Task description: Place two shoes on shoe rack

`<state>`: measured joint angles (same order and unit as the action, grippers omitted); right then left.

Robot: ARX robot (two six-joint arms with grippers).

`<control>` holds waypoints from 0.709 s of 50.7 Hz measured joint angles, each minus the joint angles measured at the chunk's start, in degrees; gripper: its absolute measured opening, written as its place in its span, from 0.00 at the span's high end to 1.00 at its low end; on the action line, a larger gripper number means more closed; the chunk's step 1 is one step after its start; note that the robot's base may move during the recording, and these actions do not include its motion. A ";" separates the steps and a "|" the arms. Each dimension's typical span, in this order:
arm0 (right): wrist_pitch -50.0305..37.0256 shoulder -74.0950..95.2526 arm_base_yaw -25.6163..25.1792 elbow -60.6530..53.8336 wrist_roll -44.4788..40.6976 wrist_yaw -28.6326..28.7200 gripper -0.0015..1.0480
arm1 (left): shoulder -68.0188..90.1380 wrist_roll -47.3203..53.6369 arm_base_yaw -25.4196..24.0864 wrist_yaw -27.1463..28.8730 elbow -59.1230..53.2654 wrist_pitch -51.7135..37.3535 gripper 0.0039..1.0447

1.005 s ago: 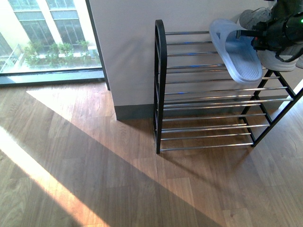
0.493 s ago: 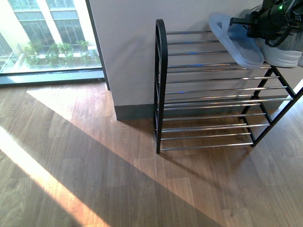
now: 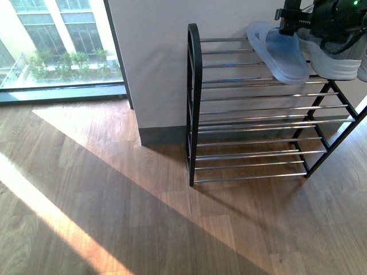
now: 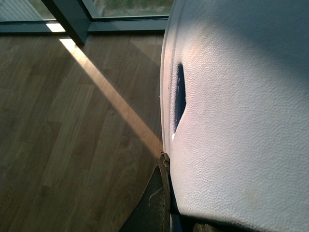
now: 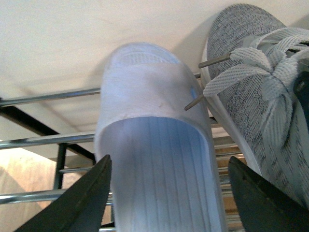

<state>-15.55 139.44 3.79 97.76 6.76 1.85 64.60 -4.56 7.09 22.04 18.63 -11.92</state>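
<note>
A pale blue slide sandal (image 3: 279, 54) lies slanted over the top rods of the shoe rack (image 3: 252, 123), toe toward the wall. My right gripper (image 3: 285, 14) comes in from the right and is at its strap. In the left wrist view a white pebbled surface (image 4: 241, 121) fills the right half of the frame beside one dark finger (image 4: 161, 198). A grey knit sneaker (image 3: 334, 57) sits right beside it on the top tier. My right gripper (image 5: 168, 163) is open, its fingers spread on either side of the sandal (image 5: 154, 145), with the sneaker (image 5: 260, 96) just beyond one finger.
The rack stands against a pale wall (image 3: 155, 63) with a grey skirting (image 3: 163, 136). Its lower tiers hold nothing. Wooden floor (image 3: 114, 212) stretches to the left and front, and a floor-level window (image 3: 57, 46) is at the far left.
The right gripper has carried the sandal up and back toward the wall, from hanging steeply in front of the upper rods to lying flatter over the top tier beside the sneaker.
</note>
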 joint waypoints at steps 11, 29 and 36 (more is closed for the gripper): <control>-8.52 -10.49 0.37 -14.36 0.24 5.40 0.08 | 0.00 0.00 0.00 0.02 0.00 0.00 0.98; -26.27 -34.93 -1.36 -49.29 -0.44 16.26 0.09 | 0.00 0.00 0.00 0.00 0.00 0.00 0.98; -32.30 -43.28 -4.24 -60.11 -0.46 20.15 0.09 | 0.00 0.00 0.00 0.00 0.00 0.00 0.98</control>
<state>-47.86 96.16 -0.45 37.65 6.31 22.00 64.60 -4.56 7.09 22.04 18.63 -11.92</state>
